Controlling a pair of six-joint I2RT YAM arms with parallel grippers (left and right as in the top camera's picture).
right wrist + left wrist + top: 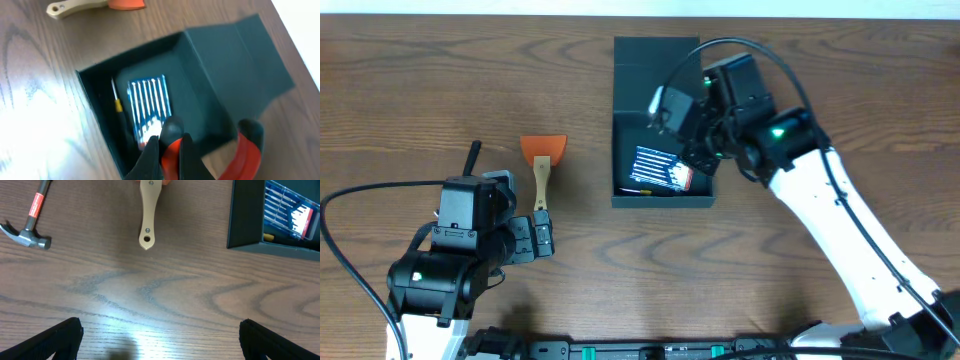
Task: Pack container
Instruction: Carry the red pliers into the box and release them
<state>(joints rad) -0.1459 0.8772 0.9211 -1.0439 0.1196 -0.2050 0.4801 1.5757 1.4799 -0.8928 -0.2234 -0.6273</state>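
Pinching red-handled pliers [247, 150] above the open container [192, 85], the right gripper [172, 160] has fingers pressed tight, while the left gripper [160, 332] hangs spread wide over the table [150, 290].

The right arm [820, 200] hides one side of the box [655, 55]; the hammer [473, 156] lies mostly under the left arm [440, 270]; blurred red-handled pliers [247, 150], apparently, run off the bottom edge.

**Left jaws wide, right jaws clamped**

The left arm hovers near the tabletop's front-left corner, its left gripper [542, 240] spread wide and empty. The right arm reaches from the front-right edge toward the far middle, its right gripper [169, 156] pinched on red-handled pliers [250, 147].
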